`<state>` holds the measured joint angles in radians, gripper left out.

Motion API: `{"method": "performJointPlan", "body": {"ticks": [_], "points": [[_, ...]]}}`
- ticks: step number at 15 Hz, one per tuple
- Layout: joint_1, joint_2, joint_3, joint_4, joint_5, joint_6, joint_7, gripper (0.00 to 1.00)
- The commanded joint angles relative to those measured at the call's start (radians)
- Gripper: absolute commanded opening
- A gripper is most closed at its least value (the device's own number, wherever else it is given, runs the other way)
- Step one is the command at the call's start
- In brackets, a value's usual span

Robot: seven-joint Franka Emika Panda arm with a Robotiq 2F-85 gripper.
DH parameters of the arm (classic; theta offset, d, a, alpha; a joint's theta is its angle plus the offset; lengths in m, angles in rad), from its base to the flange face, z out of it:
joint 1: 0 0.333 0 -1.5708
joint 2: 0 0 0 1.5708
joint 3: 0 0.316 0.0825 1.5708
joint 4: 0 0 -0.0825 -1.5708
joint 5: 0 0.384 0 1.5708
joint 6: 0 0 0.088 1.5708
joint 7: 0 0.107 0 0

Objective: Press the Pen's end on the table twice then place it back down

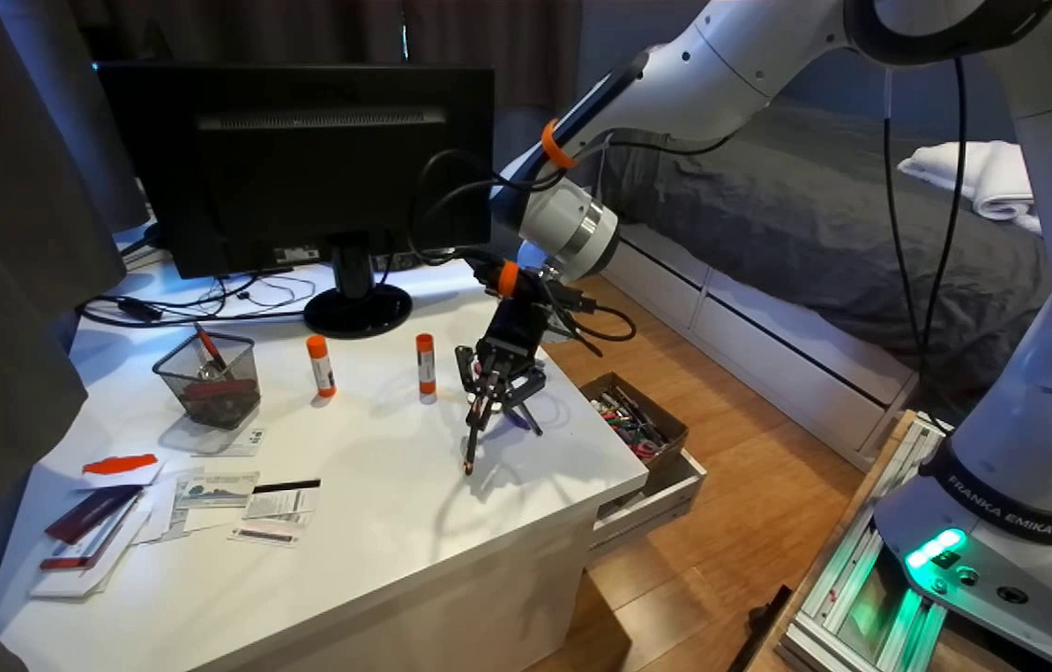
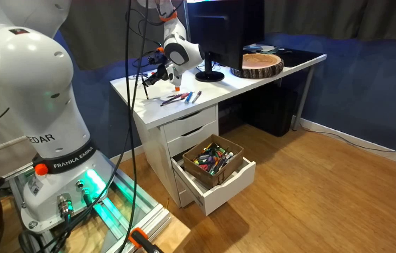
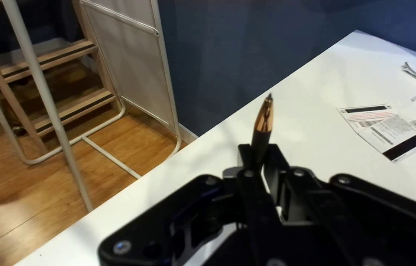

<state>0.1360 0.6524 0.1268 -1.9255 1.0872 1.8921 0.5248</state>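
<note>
The pen (image 3: 263, 120) is in the robot's keeping: the pincer (image 3: 259, 155) is closed around its dark barrel, the jaws parted only by the pen's own thickness, with the coppery tapered end projecting beyond them. In both exterior views that end points down at a slight slant over a bare stretch of the desk (image 1: 367, 485), close to the surface; whether tip and surface touch cannot be told. The step in hand appears to be the pressing, either lining up for a push or standing between two, since the count cannot be judged from this moment. The next move probably calls for a slow, straight descent with modest force, the grip firm enough that the barrel neither slides up nor pivots, then a short lift and a repeat if one is owed. After the second press, the pen should be tipped flat and released low, perhaps beside the loose group of pens (image 2: 184, 95) lying on the same top.
</note>
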Motion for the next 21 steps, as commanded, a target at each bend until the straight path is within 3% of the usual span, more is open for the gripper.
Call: {"method": "performJointPlan", "body": {"ticks": [1, 9, 21], "points": [[0.031, 0.039, -0.028, 0.044, -0.004, -0.02, 0.057, 0.03], [0.038, 0.055, -0.038, 0.057, -0.012, -0.021, 0.122, 0.03], [0.086, -0.104, -0.023, 0.046, -0.031, -0.021, 0.168, 0.03]]}}
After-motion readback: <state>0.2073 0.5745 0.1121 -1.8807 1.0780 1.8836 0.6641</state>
